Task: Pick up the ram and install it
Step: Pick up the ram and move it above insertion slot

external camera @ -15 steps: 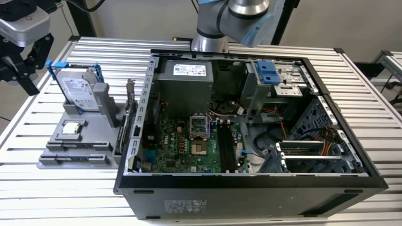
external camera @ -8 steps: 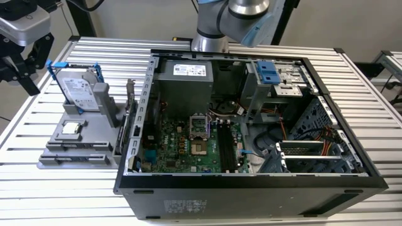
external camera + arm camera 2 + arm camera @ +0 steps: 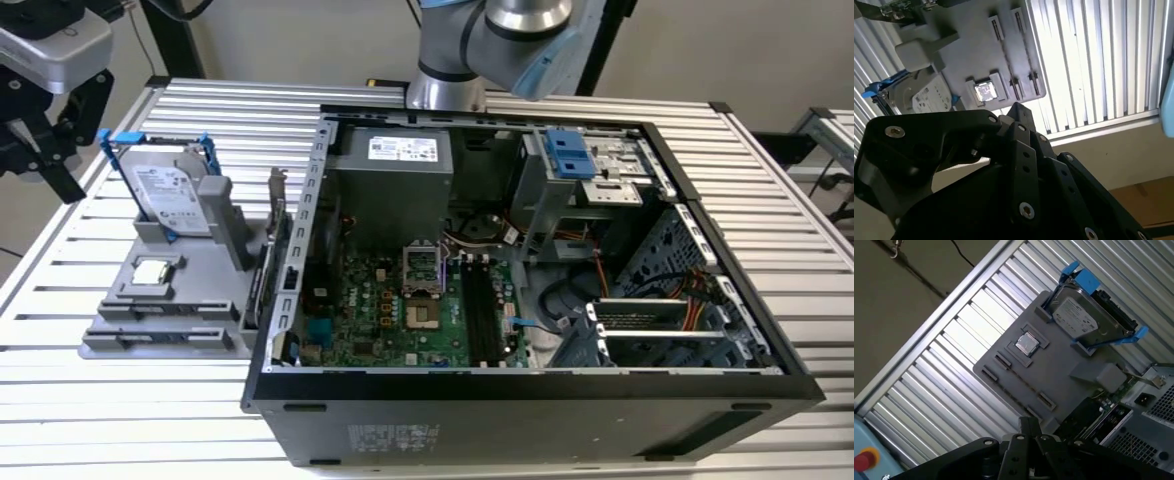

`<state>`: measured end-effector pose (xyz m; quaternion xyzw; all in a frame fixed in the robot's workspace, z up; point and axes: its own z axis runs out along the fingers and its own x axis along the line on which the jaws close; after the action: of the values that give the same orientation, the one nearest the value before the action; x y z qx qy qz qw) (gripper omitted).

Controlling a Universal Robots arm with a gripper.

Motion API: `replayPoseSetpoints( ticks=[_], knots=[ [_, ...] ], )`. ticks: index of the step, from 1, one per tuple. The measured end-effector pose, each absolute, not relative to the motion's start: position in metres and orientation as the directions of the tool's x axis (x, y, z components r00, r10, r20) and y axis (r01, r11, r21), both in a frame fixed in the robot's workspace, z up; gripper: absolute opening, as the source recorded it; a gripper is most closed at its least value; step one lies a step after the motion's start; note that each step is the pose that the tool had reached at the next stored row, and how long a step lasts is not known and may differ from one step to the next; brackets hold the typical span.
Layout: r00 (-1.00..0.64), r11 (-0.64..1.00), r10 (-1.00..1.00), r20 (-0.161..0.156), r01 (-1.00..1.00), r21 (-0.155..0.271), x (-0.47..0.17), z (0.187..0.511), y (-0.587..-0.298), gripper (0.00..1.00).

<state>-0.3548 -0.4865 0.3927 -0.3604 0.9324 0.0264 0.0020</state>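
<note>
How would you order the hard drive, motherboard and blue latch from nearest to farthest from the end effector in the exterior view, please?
1. Hard drive, on the grey tray beside the end effector.
2. Motherboard, inside the open case.
3. Blue latch, toward the exterior view's right.

Silver-grey jointed arm (image 3: 467,40), pale blue cap (image 3: 547,55), black screw-studded hand (image 3: 1006,120)

The holder (image 3: 147,338) sits at the exterior view's left of the case (image 3: 534,400), seemingly touching it.
</note>
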Motion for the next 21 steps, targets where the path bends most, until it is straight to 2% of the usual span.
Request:
replayPoseSetpoints(
  ticks=[21],
  knots=[
    [-0.508,0.507,-0.861,-0.029,-0.861,0.039,-0.3547,0.3928,-0.4865,0.00]
  ],
)
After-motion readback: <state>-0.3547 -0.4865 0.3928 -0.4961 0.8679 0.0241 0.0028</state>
